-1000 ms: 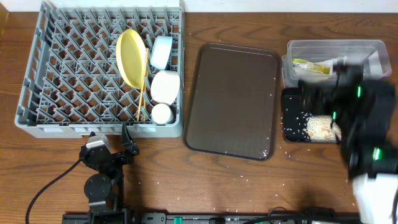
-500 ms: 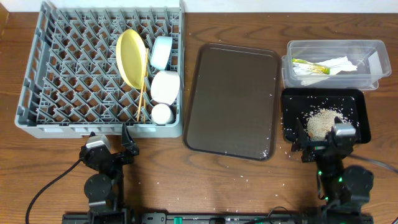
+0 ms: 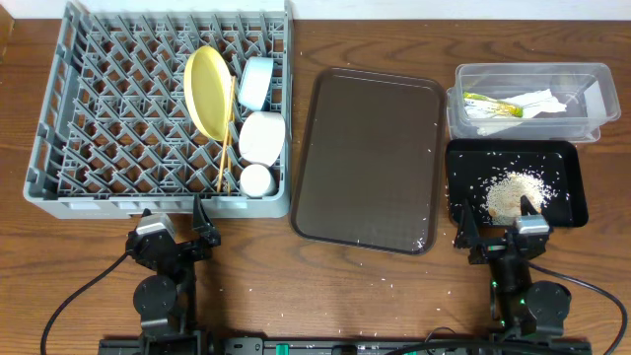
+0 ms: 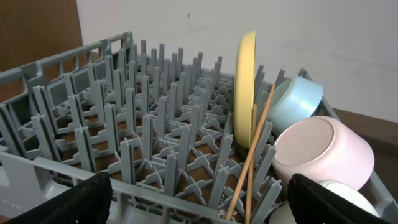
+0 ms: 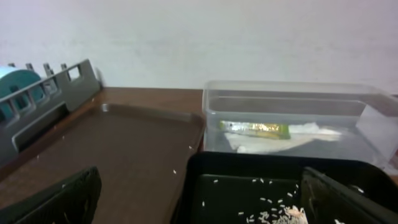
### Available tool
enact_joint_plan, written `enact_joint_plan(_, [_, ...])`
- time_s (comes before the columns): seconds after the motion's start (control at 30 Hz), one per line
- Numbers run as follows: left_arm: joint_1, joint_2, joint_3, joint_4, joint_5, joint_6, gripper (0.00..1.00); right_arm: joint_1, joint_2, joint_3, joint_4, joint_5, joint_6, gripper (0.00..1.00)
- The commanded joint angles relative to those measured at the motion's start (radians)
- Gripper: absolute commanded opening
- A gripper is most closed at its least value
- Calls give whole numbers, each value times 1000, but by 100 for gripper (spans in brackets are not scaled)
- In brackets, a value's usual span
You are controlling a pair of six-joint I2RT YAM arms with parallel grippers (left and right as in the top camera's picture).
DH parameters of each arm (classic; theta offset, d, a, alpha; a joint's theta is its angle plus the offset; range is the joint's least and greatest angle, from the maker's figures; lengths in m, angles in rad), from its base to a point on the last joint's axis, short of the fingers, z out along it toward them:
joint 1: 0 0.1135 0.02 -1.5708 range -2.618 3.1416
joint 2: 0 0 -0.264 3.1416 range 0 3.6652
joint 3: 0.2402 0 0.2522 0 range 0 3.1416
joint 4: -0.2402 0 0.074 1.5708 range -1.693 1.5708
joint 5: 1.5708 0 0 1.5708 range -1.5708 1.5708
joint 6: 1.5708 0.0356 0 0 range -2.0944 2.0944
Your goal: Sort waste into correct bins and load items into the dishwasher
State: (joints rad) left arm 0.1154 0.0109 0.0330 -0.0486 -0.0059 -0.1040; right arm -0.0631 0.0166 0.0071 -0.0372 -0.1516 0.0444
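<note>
Grey dish rack [image 3: 99,118] pegs hold the yellow plate [image 3: 207,89] on edge; sorting looks done, so my left pincer [image 3: 175,221] and right pincer [image 3: 496,225] sit released.

Grey dish rack [image 3: 99,108] is sitting at the left of the wooden table [image 3: 79,266]. It is holding the yellow plate [image 3: 207,91] on edge, with the light blue bowl [image 3: 256,82], white bowl [image 3: 262,137] and small white cup [image 3: 258,179] lining up just beside it and the chopsticks [image 3: 228,148] leaning between. Brown tray [image 3: 370,158] is lying mid-table. Clear tub [image 3: 532,69] at right is holding the snack wrapper [image 3: 491,103] and napkin [image 3: 537,101]. Black tray [image 3: 567,158] just in front is carrying a rice pile [image 3: 511,194]. Left gripper [image 3: 175,219] and right gripper [image 3: 498,222] are resting near the table's front edge, jaws spread wide, gripping nothing.
</note>
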Motion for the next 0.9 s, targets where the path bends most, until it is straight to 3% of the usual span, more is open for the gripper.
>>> enact_joint_plan(0.0, [3,-7,-29,-22,-5,9,91,10,-12,-2,-11,25,6,99])
enact_joint_plan(0.87, [3,-7,-29,-22,-5,9,91,10,-11,-2,-27,28,6,99])
